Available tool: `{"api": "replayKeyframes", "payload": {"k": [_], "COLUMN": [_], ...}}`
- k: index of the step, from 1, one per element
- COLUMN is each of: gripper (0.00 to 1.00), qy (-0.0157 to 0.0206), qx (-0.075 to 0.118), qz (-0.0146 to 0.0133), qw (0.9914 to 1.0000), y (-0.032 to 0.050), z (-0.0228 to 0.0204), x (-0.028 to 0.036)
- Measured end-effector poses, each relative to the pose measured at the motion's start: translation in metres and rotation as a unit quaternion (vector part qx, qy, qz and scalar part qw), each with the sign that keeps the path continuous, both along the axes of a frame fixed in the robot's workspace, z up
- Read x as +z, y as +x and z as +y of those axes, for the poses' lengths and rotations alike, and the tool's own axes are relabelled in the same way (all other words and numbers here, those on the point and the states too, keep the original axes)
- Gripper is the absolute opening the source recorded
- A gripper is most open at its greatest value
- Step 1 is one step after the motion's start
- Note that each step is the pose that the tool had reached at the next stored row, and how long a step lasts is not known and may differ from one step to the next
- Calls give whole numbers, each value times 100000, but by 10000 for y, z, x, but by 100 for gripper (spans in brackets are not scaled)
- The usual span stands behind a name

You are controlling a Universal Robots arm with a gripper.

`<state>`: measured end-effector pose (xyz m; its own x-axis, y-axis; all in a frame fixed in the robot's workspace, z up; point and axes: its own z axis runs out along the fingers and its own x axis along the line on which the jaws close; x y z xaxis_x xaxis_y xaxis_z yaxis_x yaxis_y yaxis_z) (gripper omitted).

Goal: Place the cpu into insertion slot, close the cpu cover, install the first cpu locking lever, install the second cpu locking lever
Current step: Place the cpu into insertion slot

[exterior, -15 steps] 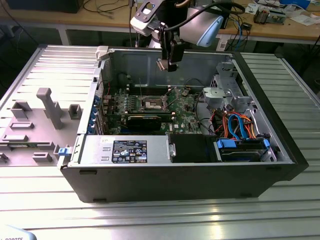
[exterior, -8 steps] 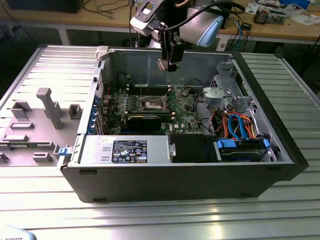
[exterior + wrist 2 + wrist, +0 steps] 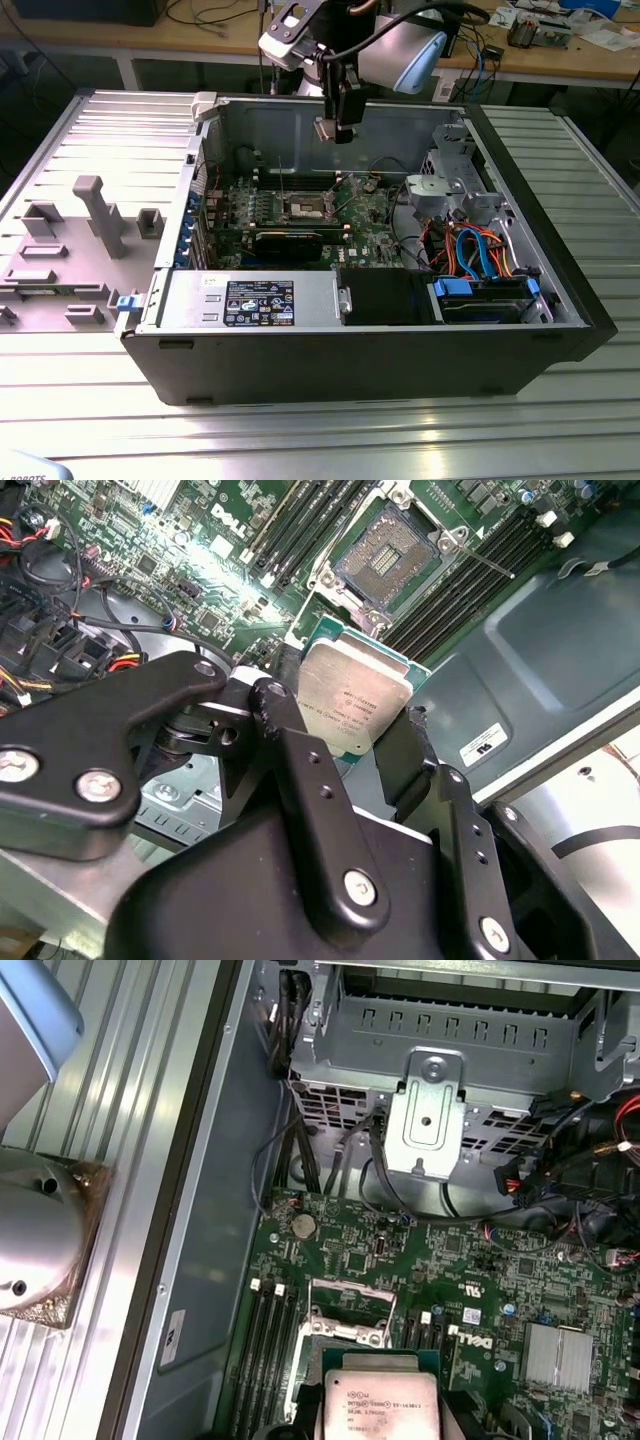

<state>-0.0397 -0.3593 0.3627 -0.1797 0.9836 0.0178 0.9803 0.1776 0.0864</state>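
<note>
**Cpu held over the open case, above the socket**

The gripper (image 3: 345, 725) is clamped on the cpu (image 3: 352, 692). One black finger (image 3: 290, 750) presses on each of two opposite edges. This edge grip probably serves to leave the underside free, so that nothing stands between it and the socket (image 3: 392, 552) when the two meet. The metal top faces the wrist and the underside faces the green board (image 3: 480, 1290), which suits a straight descent.

In the exterior view the gripper hangs inside the outline of the open case (image 3: 350, 365), high above the board and level with the top of the rear wall. This height appears to be chosen to keep the cpu away from the case walls and the drive cage (image 3: 440, 1050). The cpu is well apart from the socket and touches nothing but the fingers.

The socket lies open amid the board, between the long black memory slots (image 3: 300, 525). Its square field of contacts is bare, so the first step is judged not yet done.

The cpu is a small, flat square. Its top is a plain silver-grey metal plate with faint dark print. A narrow green rim shows around that plate. The top catches light evenly and looks clean and undamaged
</note>
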Motion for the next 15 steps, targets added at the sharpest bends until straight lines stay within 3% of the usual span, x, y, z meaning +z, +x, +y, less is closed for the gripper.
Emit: {"api": "replayKeyframes", "payload": {"k": [6,12,15], "gripper": [54,54,54], "qy": [0,-11,-13], "qx": [-68,-2808,-3006], "qz": [1,3,1], "qw": [100000,99961,99955], "y": [0,0,0], "z": [0,0,0], "x": [0,-2,-2]}}
